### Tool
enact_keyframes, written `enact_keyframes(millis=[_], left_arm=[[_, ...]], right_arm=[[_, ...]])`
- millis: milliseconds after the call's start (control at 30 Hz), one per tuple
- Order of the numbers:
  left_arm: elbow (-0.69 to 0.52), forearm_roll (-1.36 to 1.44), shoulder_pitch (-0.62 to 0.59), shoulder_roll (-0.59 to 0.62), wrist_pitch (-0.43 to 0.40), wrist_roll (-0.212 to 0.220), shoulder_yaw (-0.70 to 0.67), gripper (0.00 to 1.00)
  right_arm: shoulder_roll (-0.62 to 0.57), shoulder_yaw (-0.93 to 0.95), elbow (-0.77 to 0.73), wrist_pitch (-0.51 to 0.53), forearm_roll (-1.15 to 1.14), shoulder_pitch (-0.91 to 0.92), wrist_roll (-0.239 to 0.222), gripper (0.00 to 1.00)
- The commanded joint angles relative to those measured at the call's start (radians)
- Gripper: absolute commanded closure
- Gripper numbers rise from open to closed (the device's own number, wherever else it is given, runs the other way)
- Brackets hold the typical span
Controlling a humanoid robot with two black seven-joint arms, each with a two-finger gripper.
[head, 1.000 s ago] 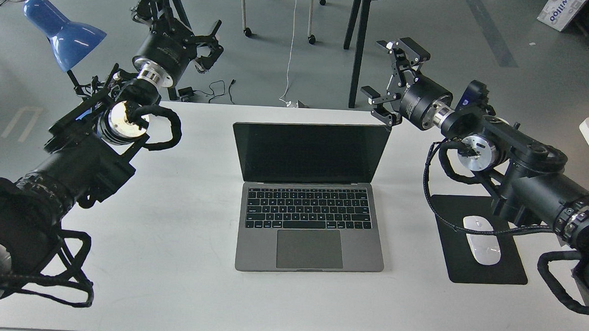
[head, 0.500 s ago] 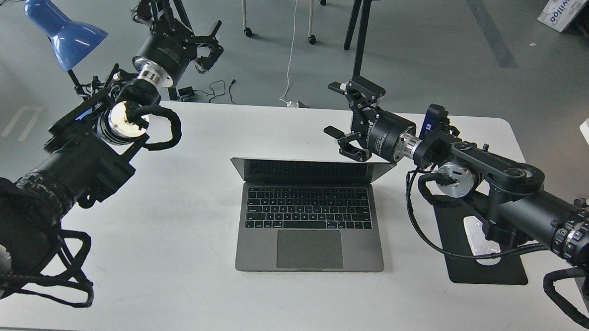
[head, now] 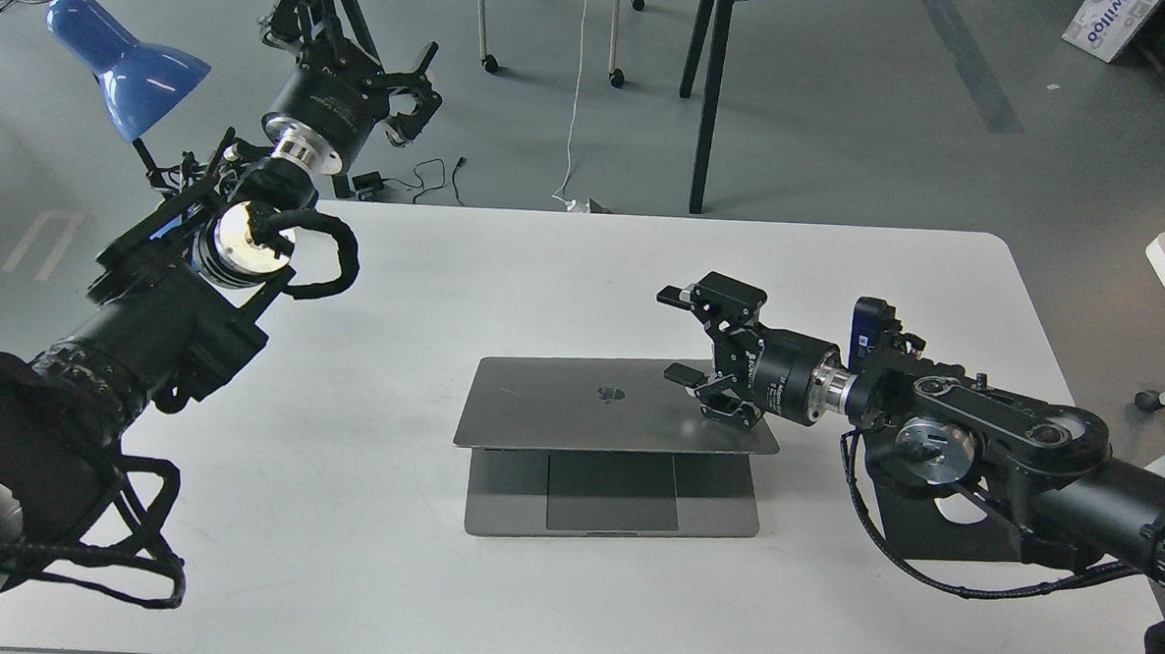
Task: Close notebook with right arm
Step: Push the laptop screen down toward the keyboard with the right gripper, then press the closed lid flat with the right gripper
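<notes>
On the half-closed notebook (head: 579, 404) lid rests the right gripper (head: 704, 357), jaws spread.

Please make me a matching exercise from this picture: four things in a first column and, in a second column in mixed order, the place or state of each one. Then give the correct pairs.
Column 1
1. notebook
2. right gripper
3. left gripper
4. blue lamp

Column 2
A. raised beyond the table's far left edge
B. lid partly lowered, trackpad visible
C. far left corner, shade pointing down
D. open, lower finger on the lid's right side

Pairs: 1-B, 2-D, 3-A, 4-C
</notes>
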Motion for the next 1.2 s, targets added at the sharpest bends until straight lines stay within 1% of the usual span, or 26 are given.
enact_keyframes(millis=[0, 133, 467, 900, 1033, 1167], left_arm=[[0.000, 0.000, 0.000, 0.000, 0.000, 0.000, 0.000, 0.00], [0.000, 0.000, -0.002, 0.000, 0.000, 0.000, 0.000, 0.00], [0.000, 0.000, 0.000, 0.000, 0.000, 0.000, 0.000, 0.00], [-0.002, 0.000, 0.000, -0.002, 0.000, 0.000, -0.001, 0.00], [-0.002, 0.000, 0.000, -0.002, 0.000, 0.000, 0.000, 0.00], [-0.002, 0.000, 0.000, -0.002, 0.000, 0.000, -0.001, 0.00]], right_arm=[[0.009, -0.003, -0.003, -0.002, -0.037, -0.023, 0.000, 0.00], [0.012, -0.003, -0.008, -0.008, -0.068, -0.055, 0.000, 0.00], [0.037, -0.008, -0.025, -0.074, -0.117, -0.112, -0.003, 0.00], [0.051, -0.023, -0.041, -0.098, -0.120, -0.120, -0.005, 0.00], [0.052, -0.017, -0.022, -0.103, -0.119, -0.117, -0.002, 0.00], [0.032, 0.049, 0.018, -0.102, -0.116, -0.098, 0.001, 0.00]])
